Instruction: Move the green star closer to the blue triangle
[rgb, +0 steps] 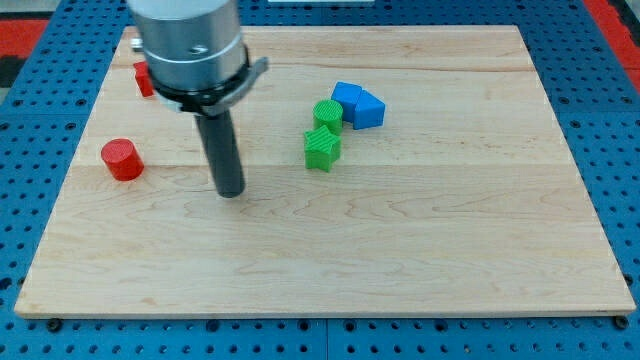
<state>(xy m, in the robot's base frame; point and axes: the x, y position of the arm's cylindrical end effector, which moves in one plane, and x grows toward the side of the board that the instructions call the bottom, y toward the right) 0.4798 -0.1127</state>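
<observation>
Jaws do not exist on this arm: it ends in a plain dark rod, so nothing is released, clenched or grasped. Going from the view's left, a red cylinder (121, 159) stands near the left edge of the wooden board (400, 270). Above it, toward the view's top, another red block (144, 78) is half hidden behind the arm's grey housing (190, 50), and its shape cannot be made out. Next comes my tip (231, 192), resting on bare wood to the right of the red cylinder and well apart from every block. Further right lies the green star (322, 147), with a green cylinder (328, 113) touching it just above. Right of that cylinder sit a blue block (346, 97) of unclear shape and the blue triangle (367, 110), pressed together; the star lies near the triangle, to its lower left.
</observation>
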